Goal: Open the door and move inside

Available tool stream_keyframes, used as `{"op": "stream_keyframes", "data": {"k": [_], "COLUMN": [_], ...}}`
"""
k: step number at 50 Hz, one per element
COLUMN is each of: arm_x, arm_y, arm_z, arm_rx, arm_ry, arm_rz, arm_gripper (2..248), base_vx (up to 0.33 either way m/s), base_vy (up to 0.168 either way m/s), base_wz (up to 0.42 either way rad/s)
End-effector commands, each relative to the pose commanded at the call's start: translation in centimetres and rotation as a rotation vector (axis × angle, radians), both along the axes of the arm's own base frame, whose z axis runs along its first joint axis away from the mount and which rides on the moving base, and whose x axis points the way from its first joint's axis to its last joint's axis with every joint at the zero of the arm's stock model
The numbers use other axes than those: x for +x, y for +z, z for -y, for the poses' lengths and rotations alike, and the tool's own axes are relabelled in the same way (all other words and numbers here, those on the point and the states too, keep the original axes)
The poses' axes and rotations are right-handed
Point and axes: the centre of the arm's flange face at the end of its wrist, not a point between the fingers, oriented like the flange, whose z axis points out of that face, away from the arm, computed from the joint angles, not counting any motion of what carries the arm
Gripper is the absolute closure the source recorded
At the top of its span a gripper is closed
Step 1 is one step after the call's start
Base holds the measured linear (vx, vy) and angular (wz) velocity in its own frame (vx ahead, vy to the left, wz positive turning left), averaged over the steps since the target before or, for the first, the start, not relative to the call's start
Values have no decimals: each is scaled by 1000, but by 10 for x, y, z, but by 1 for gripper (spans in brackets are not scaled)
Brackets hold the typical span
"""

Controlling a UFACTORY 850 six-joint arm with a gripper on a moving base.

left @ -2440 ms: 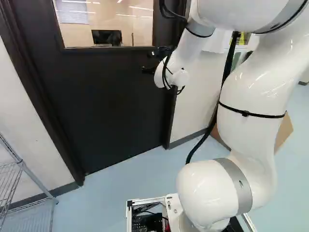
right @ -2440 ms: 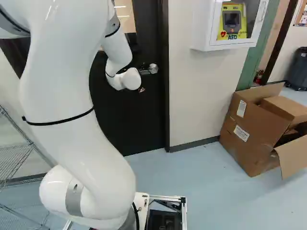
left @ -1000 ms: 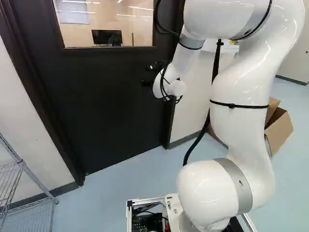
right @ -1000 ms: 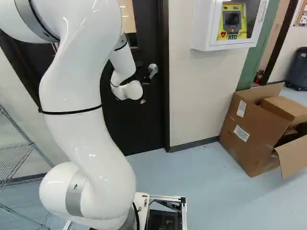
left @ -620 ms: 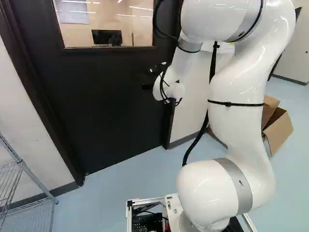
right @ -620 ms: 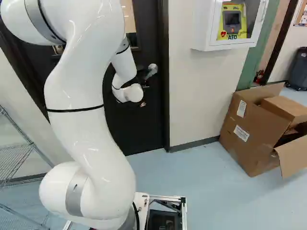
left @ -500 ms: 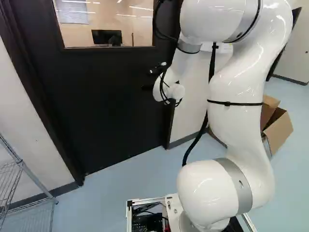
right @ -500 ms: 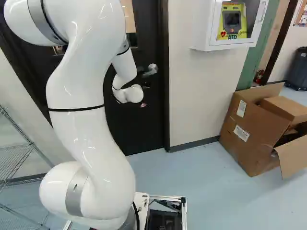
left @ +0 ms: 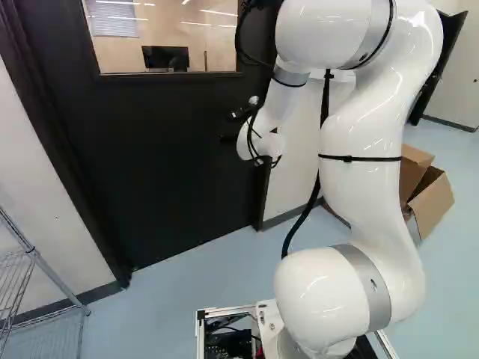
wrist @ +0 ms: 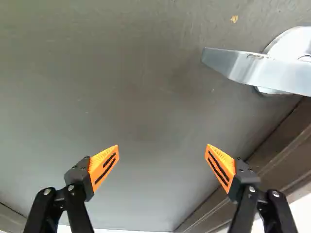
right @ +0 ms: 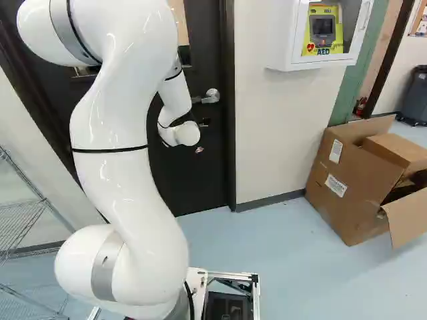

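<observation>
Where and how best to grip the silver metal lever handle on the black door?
I'd take the lever handle by its free end, coming straight at the door, fingers above and below: it looks level, jutting sideways from its round silver plate. The open black gripper may need rolling first: fingers spread along the lever.

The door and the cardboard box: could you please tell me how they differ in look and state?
The door is black, while the cardboard box is brown. The door is shut, whereas the cardboard box stands open, with a flap sticking out. The door has a window; the cardboard box has white labels.
</observation>
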Motion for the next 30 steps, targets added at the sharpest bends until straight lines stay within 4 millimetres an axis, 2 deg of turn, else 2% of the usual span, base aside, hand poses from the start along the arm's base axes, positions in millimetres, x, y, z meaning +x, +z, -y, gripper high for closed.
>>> {"op": "stream_keyframes", "data": {"k": [11,30], "arm_x": [-6,-21], "arm_y": [2,23], "arm_z": [0,2], "arm_rx": [0,1], "arm_ry": [0,-3], "arm_rz": [0,29], "arm_gripper": [3,3], "base_vx": [0,0], "base_vy": [0,0], "base_wz": [0,0]}}
